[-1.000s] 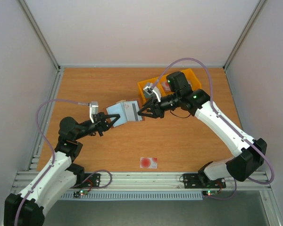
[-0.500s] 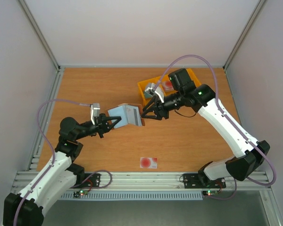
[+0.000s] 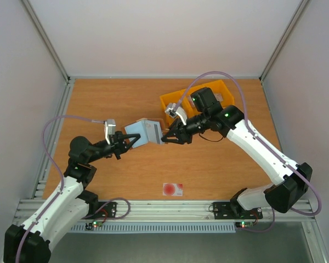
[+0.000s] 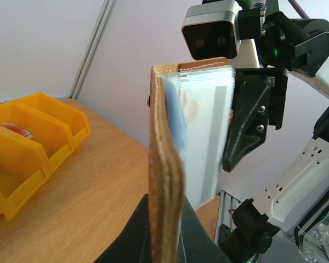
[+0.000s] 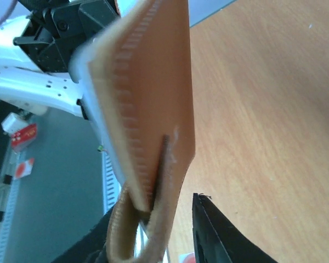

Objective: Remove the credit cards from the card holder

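**Site.** Orange-brown wooden surface (image 3: 115, 104), closed in by pale walls (image 3: 153, 33) on three sides with metal frame posts (image 3: 46, 38) at the far corners. A yellow bin (image 3: 170, 101) with compartments stands at the far right of centre. One credit card (image 3: 172, 189), pale with a red round spot, lies flat near the front edge, well apart from everything else.

**Change since one second ago.** The right arm has barely moved: its wrist still sits near the middle of the surface. The card holder (image 3: 145, 131), the left arm and the loose card have not shifted noticeably.

**Arms.** Both arms reach inward and meet over the middle. The left arm stretches low from the left. The left claw (image 3: 132, 139) is clamped tight on the holder's folded edge and holds it clear of the surface, opened, with the clear inner sleeves (image 4: 208, 137) facing up. The right arm bends over from the right, its forearm angled down to the holder's far edge. The right claw (image 3: 165, 137) has its jaws parted around that edge and the brown snap tab (image 5: 126, 235). In the right wrist view bare wood shows between one finger (image 5: 208, 235) and the leather, so no firm grip is evident.
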Available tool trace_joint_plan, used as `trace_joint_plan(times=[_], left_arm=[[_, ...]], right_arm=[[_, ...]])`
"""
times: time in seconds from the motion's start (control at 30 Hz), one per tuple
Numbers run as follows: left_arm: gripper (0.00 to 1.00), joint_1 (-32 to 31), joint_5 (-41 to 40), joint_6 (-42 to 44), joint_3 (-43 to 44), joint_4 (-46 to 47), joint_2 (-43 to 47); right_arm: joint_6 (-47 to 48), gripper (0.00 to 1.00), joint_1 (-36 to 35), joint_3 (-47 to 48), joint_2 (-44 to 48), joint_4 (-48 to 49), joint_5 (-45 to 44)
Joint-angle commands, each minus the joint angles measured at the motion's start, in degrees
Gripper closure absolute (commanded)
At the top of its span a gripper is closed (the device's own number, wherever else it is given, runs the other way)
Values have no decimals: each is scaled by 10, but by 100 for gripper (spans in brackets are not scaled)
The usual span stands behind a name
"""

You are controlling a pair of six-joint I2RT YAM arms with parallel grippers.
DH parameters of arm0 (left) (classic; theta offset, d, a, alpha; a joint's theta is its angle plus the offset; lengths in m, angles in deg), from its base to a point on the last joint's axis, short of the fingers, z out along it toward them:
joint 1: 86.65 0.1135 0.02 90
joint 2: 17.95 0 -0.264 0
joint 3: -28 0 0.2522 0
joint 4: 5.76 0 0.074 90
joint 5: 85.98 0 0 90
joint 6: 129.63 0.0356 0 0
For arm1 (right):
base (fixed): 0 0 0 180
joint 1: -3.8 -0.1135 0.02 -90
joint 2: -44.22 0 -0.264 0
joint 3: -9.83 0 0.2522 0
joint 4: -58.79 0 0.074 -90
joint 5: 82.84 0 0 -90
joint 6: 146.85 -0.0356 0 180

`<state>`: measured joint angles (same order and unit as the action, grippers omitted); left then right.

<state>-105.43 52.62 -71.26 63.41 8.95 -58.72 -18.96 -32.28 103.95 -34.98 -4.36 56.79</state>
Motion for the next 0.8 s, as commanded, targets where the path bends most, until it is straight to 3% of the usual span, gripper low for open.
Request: trace_joint_plan(times=[0.0,0.13,0.43,0.77], left_arm=[[100,-3,-1,4,14,25,10],[100,-4,7,7,10,27,12],[100,-3,0,-4,7,30,11],[100,-3,12,1,15,34,11]], right_arm=[[-16,74,-2,1,16,29,-27],[1,79,-2,8,15,7,-37],[42,80,-1,38,10,-71,-69],[-14,83,-2,21,17,1,-106]])
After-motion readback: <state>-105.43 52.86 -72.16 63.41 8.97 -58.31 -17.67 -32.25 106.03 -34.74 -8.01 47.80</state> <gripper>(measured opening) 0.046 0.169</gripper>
